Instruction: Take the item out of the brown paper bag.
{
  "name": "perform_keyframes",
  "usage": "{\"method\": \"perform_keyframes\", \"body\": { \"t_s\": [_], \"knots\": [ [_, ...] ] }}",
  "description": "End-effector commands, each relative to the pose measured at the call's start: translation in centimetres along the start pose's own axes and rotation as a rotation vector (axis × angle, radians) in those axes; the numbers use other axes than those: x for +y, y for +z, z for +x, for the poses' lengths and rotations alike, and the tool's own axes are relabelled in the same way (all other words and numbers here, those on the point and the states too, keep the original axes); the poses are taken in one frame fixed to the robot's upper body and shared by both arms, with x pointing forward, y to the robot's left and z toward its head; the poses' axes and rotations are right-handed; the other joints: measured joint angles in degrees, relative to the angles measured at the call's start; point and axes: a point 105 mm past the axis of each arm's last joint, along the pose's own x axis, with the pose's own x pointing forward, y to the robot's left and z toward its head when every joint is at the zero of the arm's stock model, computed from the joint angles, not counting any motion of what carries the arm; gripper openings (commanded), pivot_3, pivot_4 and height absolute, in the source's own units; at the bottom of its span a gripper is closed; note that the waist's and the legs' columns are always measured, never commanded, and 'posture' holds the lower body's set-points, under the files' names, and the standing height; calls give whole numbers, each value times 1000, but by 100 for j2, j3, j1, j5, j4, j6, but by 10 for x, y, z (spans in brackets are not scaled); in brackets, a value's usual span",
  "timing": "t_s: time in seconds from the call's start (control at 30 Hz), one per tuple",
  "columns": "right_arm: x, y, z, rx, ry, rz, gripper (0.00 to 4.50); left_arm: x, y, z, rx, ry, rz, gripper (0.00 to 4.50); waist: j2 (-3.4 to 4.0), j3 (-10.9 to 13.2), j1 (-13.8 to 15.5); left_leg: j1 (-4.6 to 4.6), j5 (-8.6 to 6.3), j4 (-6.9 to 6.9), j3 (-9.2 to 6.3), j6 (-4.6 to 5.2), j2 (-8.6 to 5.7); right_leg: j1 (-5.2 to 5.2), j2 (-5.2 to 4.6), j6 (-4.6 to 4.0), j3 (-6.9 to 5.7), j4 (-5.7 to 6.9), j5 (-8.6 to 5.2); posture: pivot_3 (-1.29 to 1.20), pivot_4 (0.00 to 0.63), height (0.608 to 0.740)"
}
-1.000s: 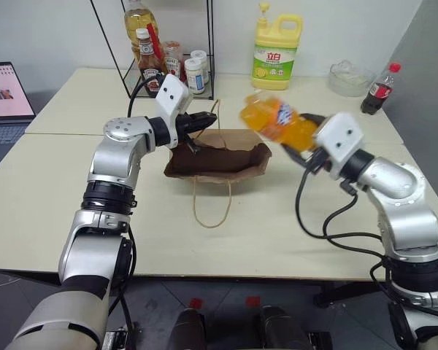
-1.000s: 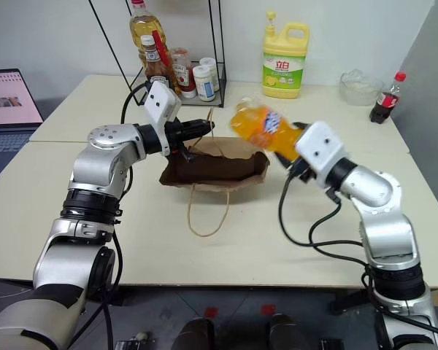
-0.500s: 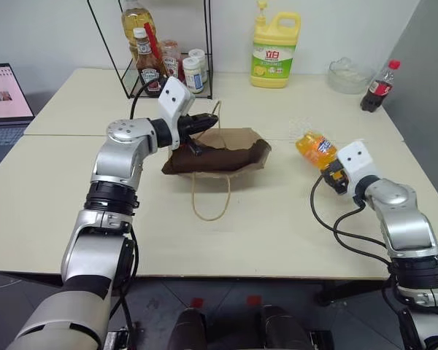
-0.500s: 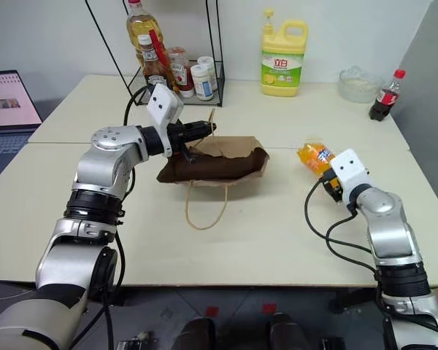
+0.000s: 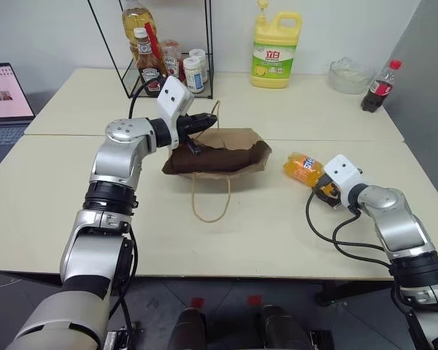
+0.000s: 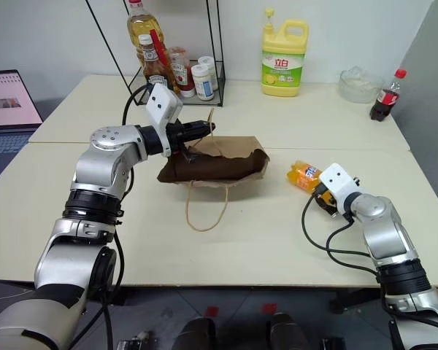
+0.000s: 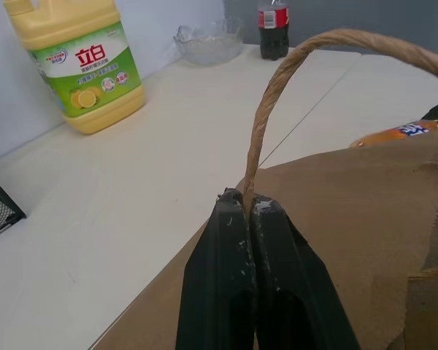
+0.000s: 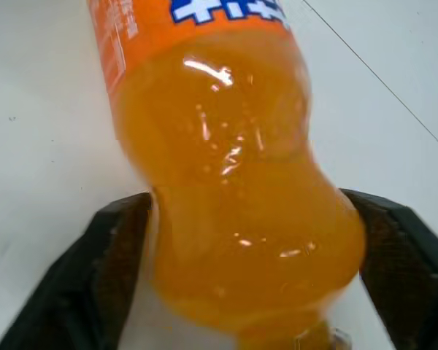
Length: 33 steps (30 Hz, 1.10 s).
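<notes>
Now the left gripper's [image 7: 248,208] two black fingers [image 7: 219,248] are pressed together on the paper handle [image 7: 259,138] of the brown paper bag [image 5: 217,152], at the bag's far-left rim; that arm reaches forward at chest height with the forearm angled toward the right. The right gripper's [image 8: 252,219] fingers [image 8: 113,240] stand apart on either side of the item [image 5: 304,167], the small orange bottle, which lies on its side on the bench [image 5: 277,233] just right of the bag; whether the pads touch the bottle cannot be told from the wrist view. The right arm is low, its forearm sloping down toward the bench, wrist bent inward. The bottle's cap end is hidden behind the white wrist housing in the head views, and the bag's inside is in dark shadow. A second handle loop [image 5: 210,198] lies flat on the bench on the bag's near side. Compared with a second ago, the bottle was held up in the air above the bag's right end; it has since been brought down to the bench, and the right fingers have widened, while the left arm has kept its place. At the far edge stand a yellow detergent jug [image 5: 276,45] and a cola bottle [image 5: 378,85].
</notes>
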Motion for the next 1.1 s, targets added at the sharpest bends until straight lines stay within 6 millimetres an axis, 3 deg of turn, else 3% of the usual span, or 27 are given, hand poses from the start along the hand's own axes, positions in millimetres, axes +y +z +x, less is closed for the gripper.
{"method": "perform_keyframes", "body": {
  "t_s": [0.03,0.2,0.37,0.47,0.6,0.87,0.9,1.1],
  "knots": [
    [-7,11,-4,-44,-9,-2,4492,3,15,-5,-32,16,55,0,0,0,0,0,0,0,0,0,0,0,0,0,0,0,0,0,150,740],
    [-5,25,-14,-104,9,-6,4492,4,15,-7,-31,19,56,0,0,0,0,0,0,0,0,0,0,0,0,0,0,0,0,0,150,740],
    [-5,53,-31,-218,-1,6,4492,6,15,-8,-28,21,55,0,0,0,4,-1,0,1,-1,-1,0,0,0,0,-1,1,0,0,150,740],
    [-7,67,-39,-278,-22,31,4500,6,16,-9,-31,14,44,627,0,0,6,-1,0,0,-1,-1,0,1,0,0,-1,1,0,0,150,740],
    [-12,77,-43,-351,-61,82,4500,9,19,-9,-37,15,47,1818,0,0,6,0,0,1,-2,-1,0,1,0,0,-1,1,0,0,150,740],
    [-14,76,-40,-368,-99,109,4500,55,26,-18,5,230,115,4290,0,0,5,-2,-1,2,-2,1,0,1,0,0,-2,0,0,0,150,740],
    [-14,76,-39,-367,-100,109,4500,60,27,-20,11,251,122,4483,0,0,5,-1,-1,2,-2,1,0,1,0,0,-2,0,0,0,150,740],
    [-10,75,-38,-375,-93,116,4500,72,39,-34,-3,285,130,4483,0,0,1,-1,0,1,-2,1,0,0,0,0,-2,1,0,0,150,740]
  ]
}}
